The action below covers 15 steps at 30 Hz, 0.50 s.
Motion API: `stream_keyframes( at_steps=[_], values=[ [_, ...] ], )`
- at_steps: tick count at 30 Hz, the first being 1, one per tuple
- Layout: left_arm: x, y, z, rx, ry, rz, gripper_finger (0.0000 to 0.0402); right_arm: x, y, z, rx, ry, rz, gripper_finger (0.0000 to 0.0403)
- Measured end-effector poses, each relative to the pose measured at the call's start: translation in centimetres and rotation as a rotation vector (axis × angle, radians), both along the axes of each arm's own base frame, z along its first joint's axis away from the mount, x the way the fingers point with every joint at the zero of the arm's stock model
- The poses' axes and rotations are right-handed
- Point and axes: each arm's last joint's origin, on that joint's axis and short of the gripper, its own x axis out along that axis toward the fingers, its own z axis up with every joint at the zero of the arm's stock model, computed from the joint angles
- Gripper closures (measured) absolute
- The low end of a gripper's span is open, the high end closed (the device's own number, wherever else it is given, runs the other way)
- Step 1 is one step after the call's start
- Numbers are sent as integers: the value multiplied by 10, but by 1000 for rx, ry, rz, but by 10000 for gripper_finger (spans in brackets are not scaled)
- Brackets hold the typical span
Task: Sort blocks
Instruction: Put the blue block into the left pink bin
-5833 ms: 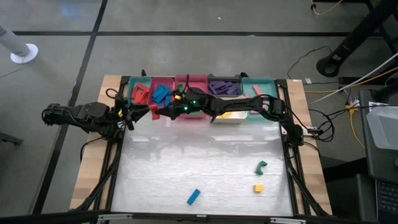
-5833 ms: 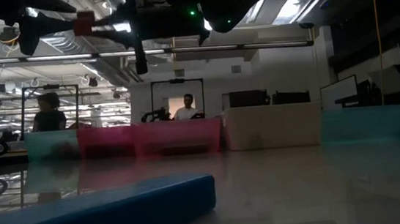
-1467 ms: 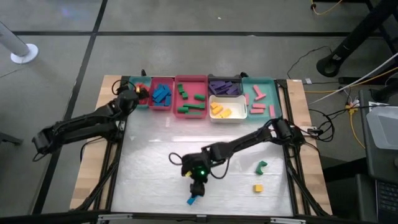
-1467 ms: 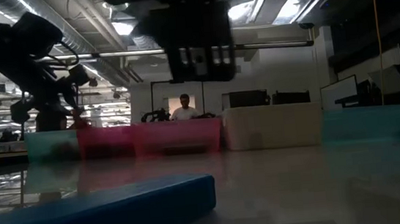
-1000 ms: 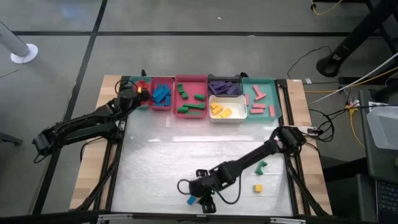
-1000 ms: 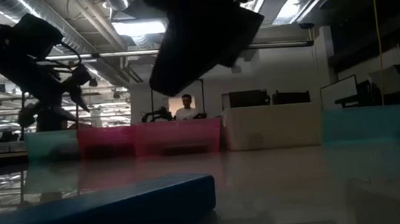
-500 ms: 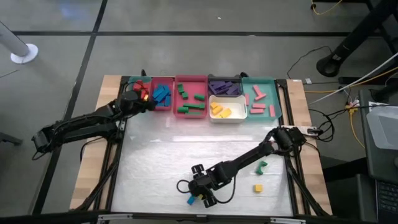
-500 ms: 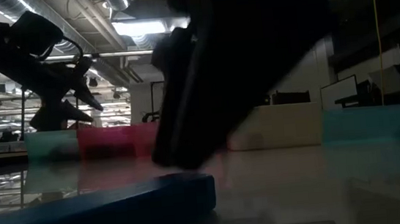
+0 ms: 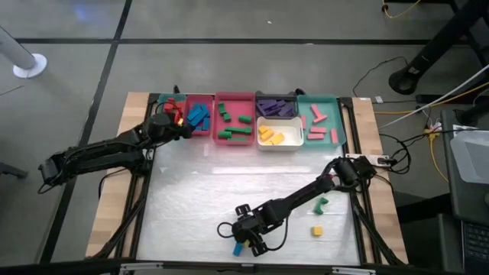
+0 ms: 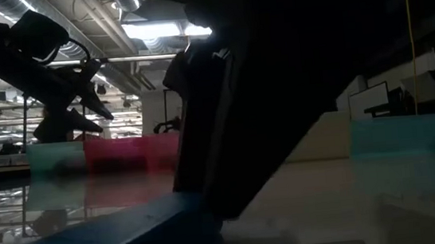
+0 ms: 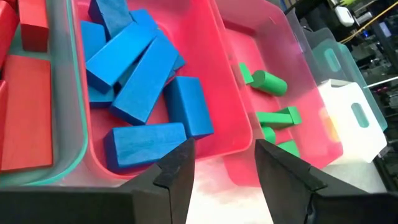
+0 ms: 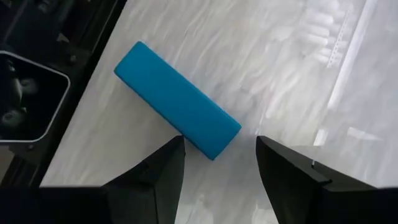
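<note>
Right end effector (image 12: 219, 165) fingers apart, blue block (image 12: 177, 100) just ahead, not gripped

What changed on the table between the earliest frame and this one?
The right tool left the trays and swung to the near edge, now hanging open over the loose blue block without gripping it. The left tool, higher up by the red and blue trays before, now sits open over the tray of blue blocks. The green block and yellow block have not moved.
</note>
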Motion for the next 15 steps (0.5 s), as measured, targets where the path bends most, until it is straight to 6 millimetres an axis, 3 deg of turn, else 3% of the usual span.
stream_keyframes(
  at_steps=[15],
  values=[
    [0,0,0,-2,4,0,247,7,0,-4,-109,-127,149,205]
  ],
)
